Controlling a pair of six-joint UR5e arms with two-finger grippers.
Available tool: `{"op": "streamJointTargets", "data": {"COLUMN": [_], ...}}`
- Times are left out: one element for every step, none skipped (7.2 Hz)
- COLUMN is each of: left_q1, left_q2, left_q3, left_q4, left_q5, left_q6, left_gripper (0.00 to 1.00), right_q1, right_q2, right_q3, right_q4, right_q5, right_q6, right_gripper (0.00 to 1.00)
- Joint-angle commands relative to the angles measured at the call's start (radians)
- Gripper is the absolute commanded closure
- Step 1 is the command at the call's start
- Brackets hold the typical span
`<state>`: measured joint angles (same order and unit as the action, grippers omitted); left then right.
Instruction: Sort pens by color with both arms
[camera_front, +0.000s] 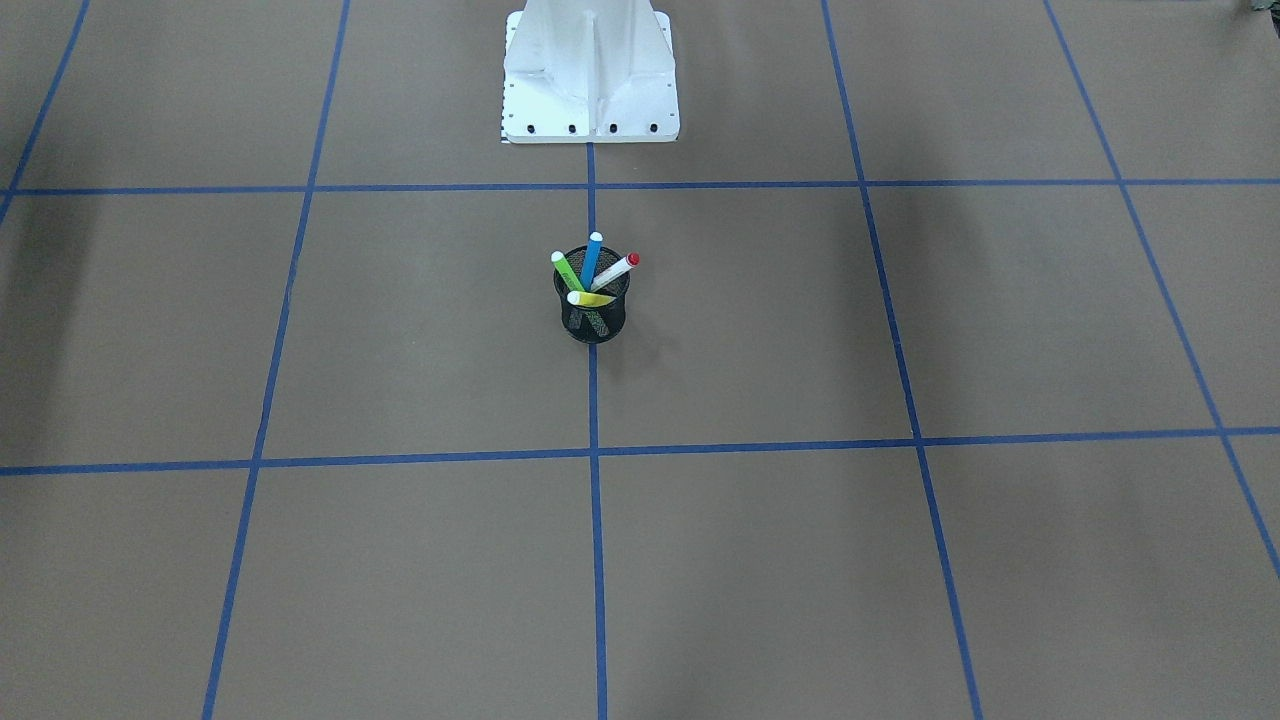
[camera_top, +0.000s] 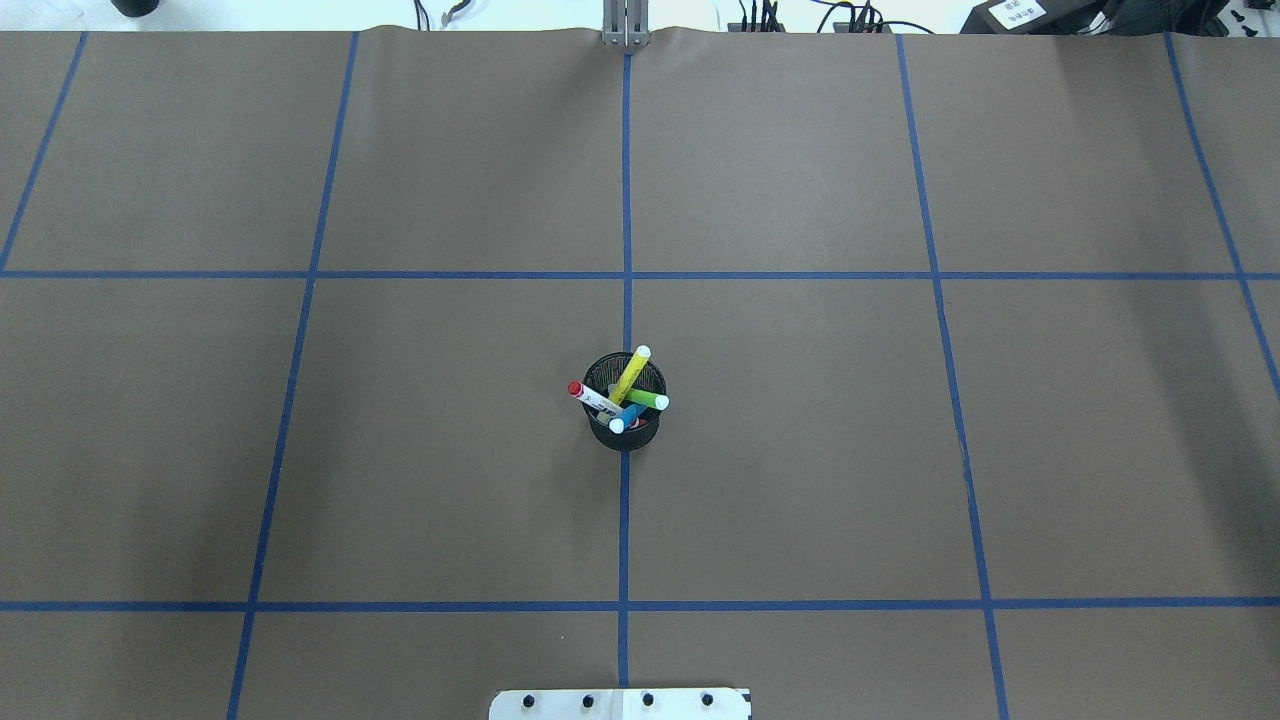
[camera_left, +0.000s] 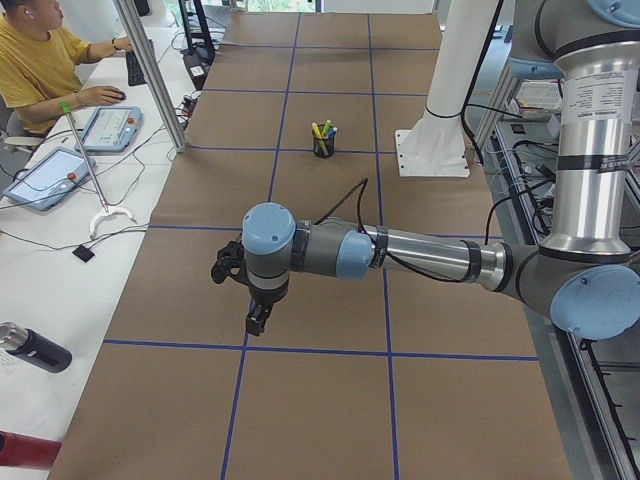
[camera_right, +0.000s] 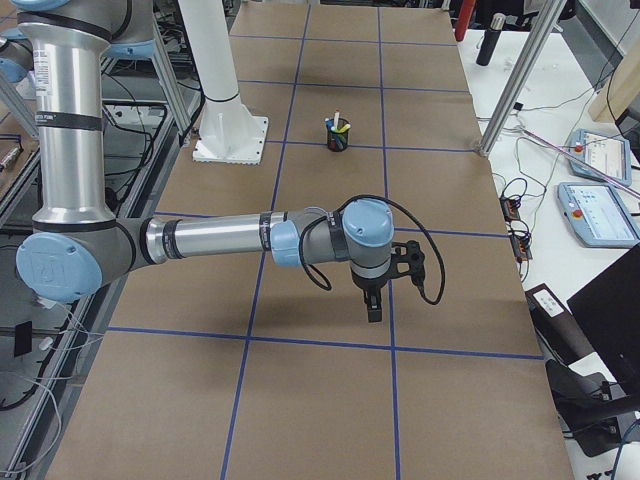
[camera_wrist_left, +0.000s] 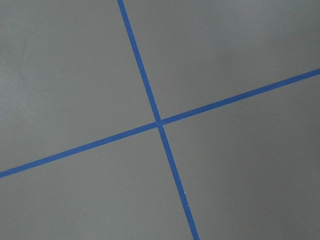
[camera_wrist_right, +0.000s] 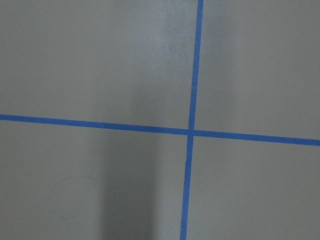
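Four pens stand together in a black mesh cup (camera_front: 592, 320) at the table's middle: blue (camera_front: 591, 260), white with a red end (camera_front: 617, 270), lime green (camera_front: 566, 271) and yellow (camera_front: 591, 298). They also show in the overhead view: yellow (camera_top: 631, 372), red-ended white (camera_top: 590, 397), green (camera_top: 645, 399), blue (camera_top: 625, 418). The left gripper (camera_left: 258, 318) shows only in the exterior left view, far from the cup (camera_left: 323, 142). The right gripper (camera_right: 374, 305) shows only in the exterior right view, far from the cup (camera_right: 338, 135). I cannot tell whether either is open or shut.
Brown paper with a blue tape grid covers the table (camera_top: 800, 450). The white pedestal base (camera_front: 590, 75) stands at the robot's side. An operator (camera_left: 40, 60) sits at a side desk with tablets. Both wrist views show only paper and tape crossings.
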<state>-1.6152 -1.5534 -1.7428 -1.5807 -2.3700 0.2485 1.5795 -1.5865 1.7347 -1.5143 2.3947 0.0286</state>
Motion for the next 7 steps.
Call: {"op": "streamJointTargets", "data": {"left_q1": [0.006,0.006,0.006,0.008,0.008,0.011,0.043], "left_q2": [-0.074,-0.100,-0.099,-0.109,-0.114,-0.116,-0.128], "left_q3": [0.005,0.005,0.002,-0.004,-0.012,-0.009,-0.007], "left_q4": [-0.005,0.004,-0.007,-0.008,-0.021,-0.047,-0.085], "left_q5": [0.000,-0.002,-0.035,-0.087,-0.122,-0.144,-0.144], "left_q6": [0.000,-0.003,0.005,0.002,0.000,-0.038,-0.078], "left_gripper": [0.00,0.00,0.00,0.00,0.00,0.00,0.00], "right_q1": [-0.045,-0.070,-0.099,-0.127,-0.162,-0.226,-0.315], "right_q2": [0.057,0.100,0.127,0.160,0.205,0.271,0.336], "right_q3": [0.002,0.006,0.015,0.026,0.041,0.049,0.061], "right_q4": [0.002,0.002,0.003,0.003,0.002,0.002,0.002], "right_q5": [0.003,0.006,0.006,0.006,0.007,0.007,-0.003], "right_q6": [0.002,0.002,0.004,0.004,0.016,0.116,0.261], "right_gripper": [0.00,0.00,0.00,0.00,0.00,0.00,0.00]}}
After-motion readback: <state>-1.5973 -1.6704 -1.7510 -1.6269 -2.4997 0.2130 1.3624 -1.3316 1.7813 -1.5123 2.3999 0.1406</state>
